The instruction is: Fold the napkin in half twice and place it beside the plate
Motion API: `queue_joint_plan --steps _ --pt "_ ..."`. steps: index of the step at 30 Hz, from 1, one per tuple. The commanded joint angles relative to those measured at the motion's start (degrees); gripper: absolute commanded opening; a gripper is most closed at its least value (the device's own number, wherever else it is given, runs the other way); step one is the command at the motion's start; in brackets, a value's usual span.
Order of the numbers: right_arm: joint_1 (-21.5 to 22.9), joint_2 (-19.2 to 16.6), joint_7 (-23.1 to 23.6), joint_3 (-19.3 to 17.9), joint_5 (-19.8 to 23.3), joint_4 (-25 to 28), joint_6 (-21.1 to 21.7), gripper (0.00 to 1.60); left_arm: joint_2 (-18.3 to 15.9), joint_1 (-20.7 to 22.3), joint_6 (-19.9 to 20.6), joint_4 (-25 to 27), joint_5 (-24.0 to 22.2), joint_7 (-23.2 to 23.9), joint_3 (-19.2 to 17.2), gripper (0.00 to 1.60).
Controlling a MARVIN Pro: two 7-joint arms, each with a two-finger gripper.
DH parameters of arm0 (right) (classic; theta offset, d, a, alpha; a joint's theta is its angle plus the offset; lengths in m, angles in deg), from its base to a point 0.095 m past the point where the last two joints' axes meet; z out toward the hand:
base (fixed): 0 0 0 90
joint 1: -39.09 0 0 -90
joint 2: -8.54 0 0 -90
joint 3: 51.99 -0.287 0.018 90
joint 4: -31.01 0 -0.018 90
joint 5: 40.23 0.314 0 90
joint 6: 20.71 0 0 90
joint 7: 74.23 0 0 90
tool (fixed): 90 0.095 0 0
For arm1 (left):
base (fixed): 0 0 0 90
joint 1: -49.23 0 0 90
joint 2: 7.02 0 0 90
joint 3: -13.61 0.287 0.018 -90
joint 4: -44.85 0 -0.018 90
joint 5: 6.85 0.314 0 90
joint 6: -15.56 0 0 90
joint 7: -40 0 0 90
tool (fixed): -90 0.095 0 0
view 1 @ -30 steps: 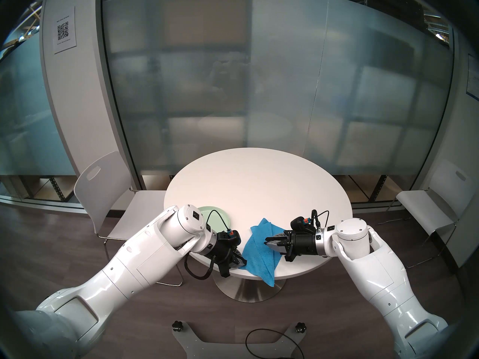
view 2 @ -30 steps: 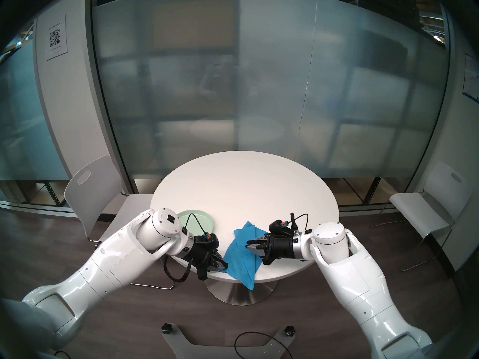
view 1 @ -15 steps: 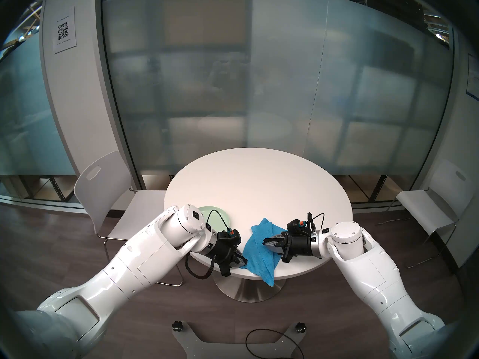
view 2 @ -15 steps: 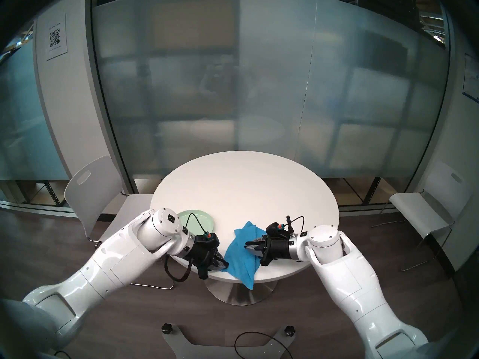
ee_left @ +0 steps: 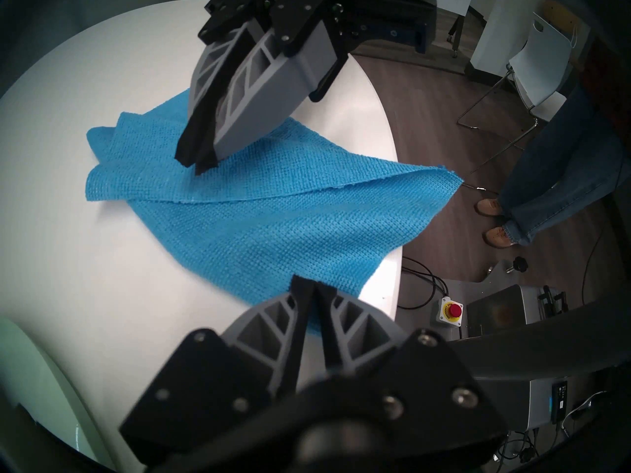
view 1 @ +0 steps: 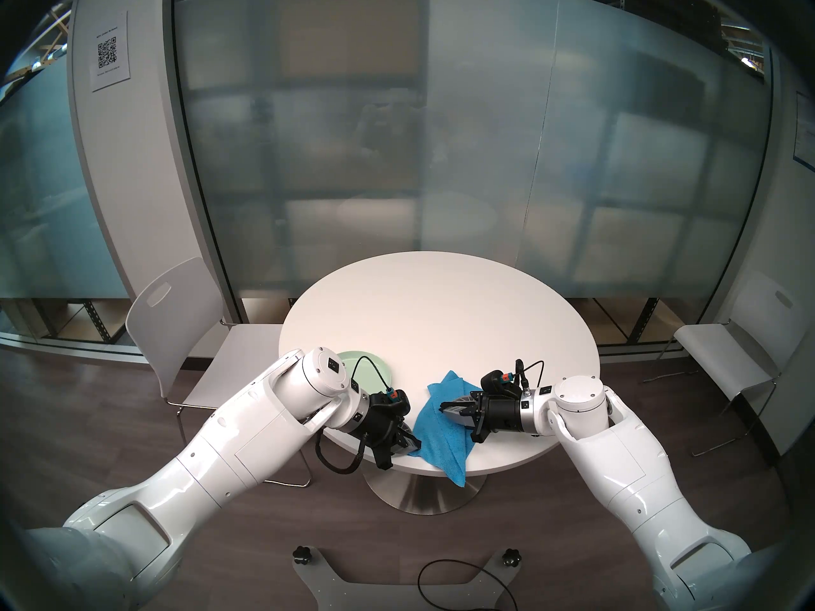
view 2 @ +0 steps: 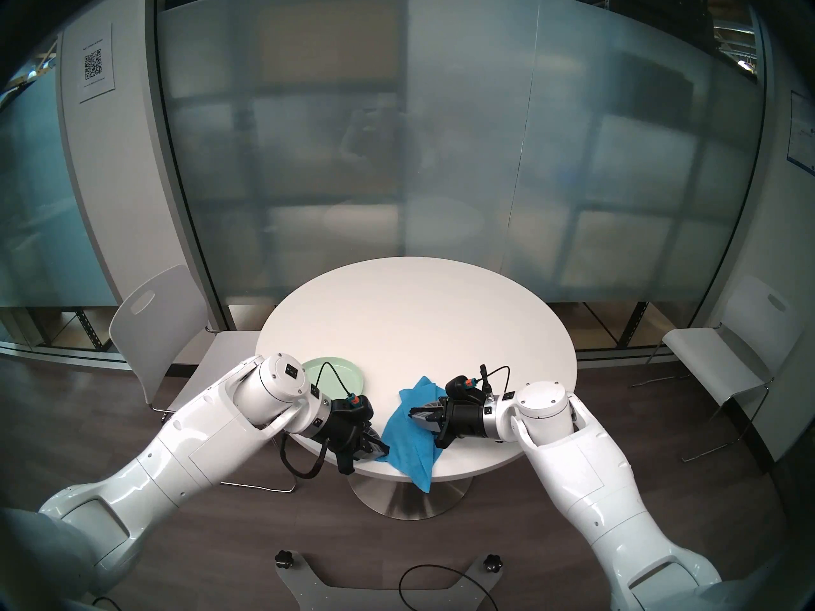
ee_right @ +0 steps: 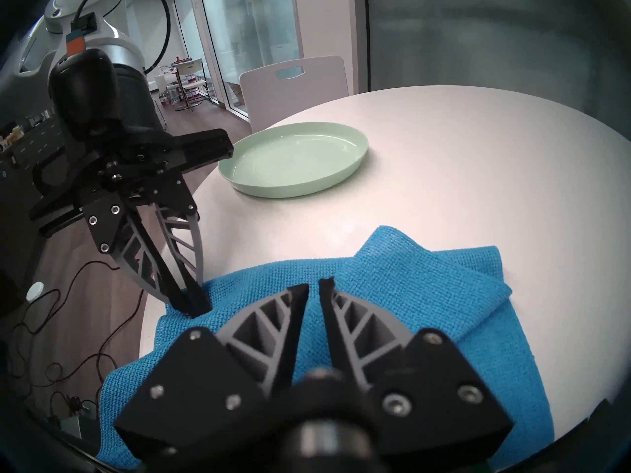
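napkin (view 1: 441, 433): bright blue, fuzzy woven terry, loosely folded with layers askew. lies at the desk's 6 o'clock edge in the head view; one corner hangs over the rim.
plate (ee_right: 293, 158): pale mint, round, smooth, low raised rim. sits at about 8 o'clock on the desk, well apart from the napkin; in the head view the left arm hides part of it.
desk (view 1: 441, 314): round, white, smooth top on a brushed metal pedestal. far half from 10 to 2 o'clock is bare.
left gripper (ee_right: 193, 308): fingers pressed together on the napkin's edge at the near rim, pinching the cloth. tips down on the desk.
right gripper (ee_left: 196, 161): fingers close together with a thin slit left between the tips, nothing between them. tips low over the napkin's upper fold; cannot tell if they touch it.
in the way: both grippers crowd the napkin from 9 and 3 o'clock, little gap between them. left wrist cable loops over the plate.
edges: napkin corner overhangs the rim at 6 o'clock; left gripper works right at the rim.
around: white chair (view 1: 176, 328) at 9 o'clock, another white chair (view 1: 745, 350) at 3 o'clock, frosted glass wall behind, dark wood-look floor. person in jeans and tan shoes (ee_left: 553, 161) stands near the desk in the left wrist view; red stop button (ee_left: 451, 312) box on the floor.
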Motion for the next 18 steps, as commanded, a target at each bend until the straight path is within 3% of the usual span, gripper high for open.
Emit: queue_joint_plan --steps 1,3,7,18 --pt "2.5 0.9 0.2 0.9 -0.6 0.0 -0.6 0.59 0.1 0.4 0.6 0.3 0.3 0.0 0.1 0.57" --pt "2.7 1.0 0.1 1.1 -0.7 -0.6 -0.9 0.57 0.0 0.4 0.6 0.4 0.3 0.0 0.1 0.57" --pt "3.0 1.0 0.3 1.6 -1.0 -1.5 -1.2 0.36 -0.1 0.3 0.7 0.5 0.2 -0.1 0.1 0.57" --pt "2.8 0.8 0.1 2.0 -1.7 -1.9 -1.1 0.33 -0.3 0.1 0.9 0.9 0.1 -0.1 -0.1 0.57"
